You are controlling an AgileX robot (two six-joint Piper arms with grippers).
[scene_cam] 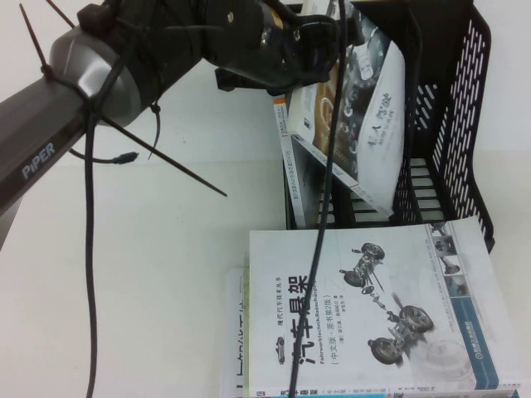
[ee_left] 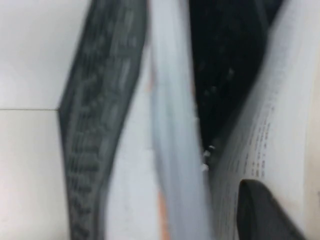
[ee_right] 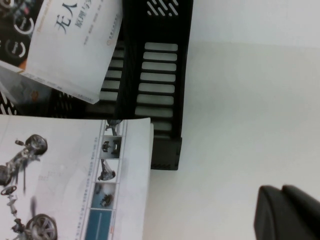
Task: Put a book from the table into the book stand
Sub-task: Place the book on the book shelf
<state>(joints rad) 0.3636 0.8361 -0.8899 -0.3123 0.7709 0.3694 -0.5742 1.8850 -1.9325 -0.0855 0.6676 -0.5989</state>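
- The left arm point(scene_cam: 75, 83), grey with "PiPER" printed on it, reaches from the left edge of the high view across the white table point(scene_cam: 166, 274) toward the far right.
- The left hand point(scene_cam: 278, 62) sits at the top of the book stand point(scene_cam: 452, 133), against the upper edge of a book point(scene_cam: 357, 108) leaning in it. Whether its fingers are spread or pinching that book cannot be told; in the left wrist view one dark fingertip point(ee_left: 265, 210) lies against a page block.
- That book has a dark-and-white cover and tilts to the right inside the black slotted stand. A thinner book point(scene_cam: 292, 157) stands upright just beside it on its left.
- In front of the stand, a car-chassis book point(scene_cam: 373, 307) lies flat on the table, resting on another book point(scene_cam: 236, 332) that shows beneath its left edge.
- The right hand point(ee_right: 287, 212) hovers over bare table to the right of the stand, fingers pressed together, holding nothing.
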